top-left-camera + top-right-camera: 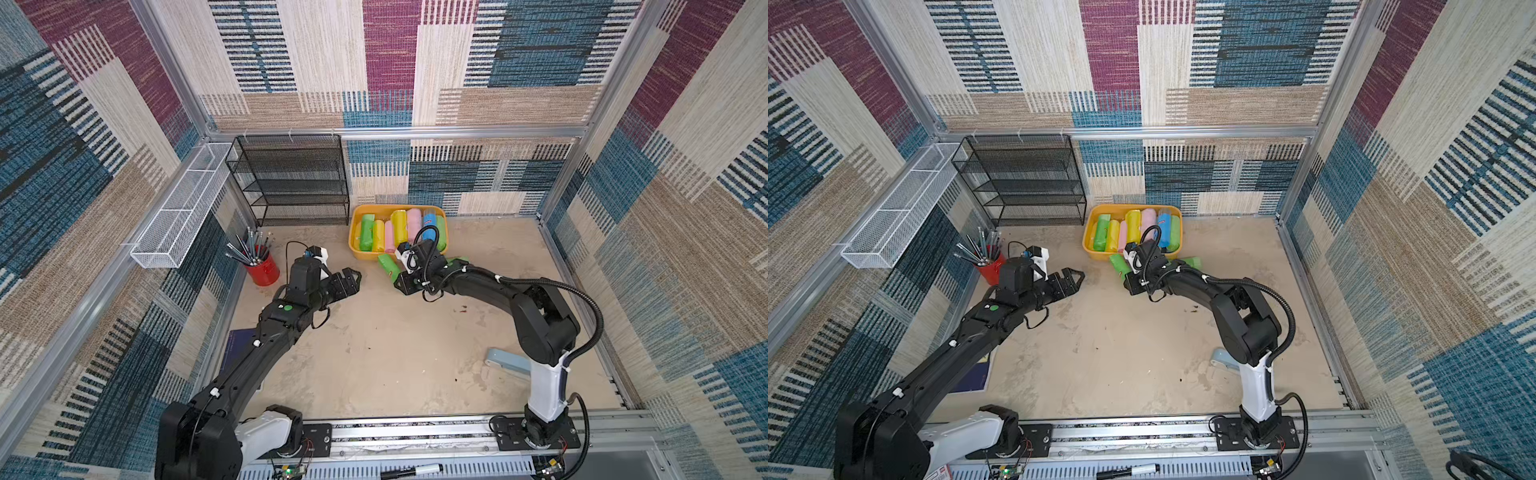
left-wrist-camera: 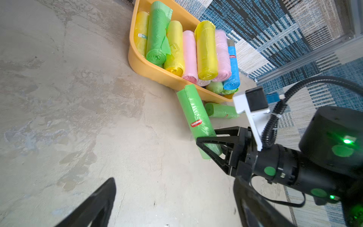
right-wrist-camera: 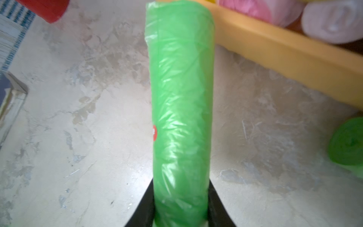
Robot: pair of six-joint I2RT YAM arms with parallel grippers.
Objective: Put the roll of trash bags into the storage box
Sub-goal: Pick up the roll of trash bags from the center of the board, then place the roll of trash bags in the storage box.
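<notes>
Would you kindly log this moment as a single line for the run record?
right gripper: shut on green roll | green roll: outside storage box | left gripper: open, empty | other green roll: beside storage box

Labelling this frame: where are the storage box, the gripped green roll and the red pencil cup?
storage box [image 2: 157, 75], left wrist view, outer wall.
green roll [image 3: 180, 98], right wrist view, mid-body.
red pencil cup [image 1: 264, 272], in a top view, side wall.

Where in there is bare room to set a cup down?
The widest bare patch of the table runs from the left gripper back to the metal rail. Another lies between the storage box and the right wall. Crowded: the box's front, where the right gripper grips a green roll beside a second roll, and the corner by the red pencil cup.
</notes>
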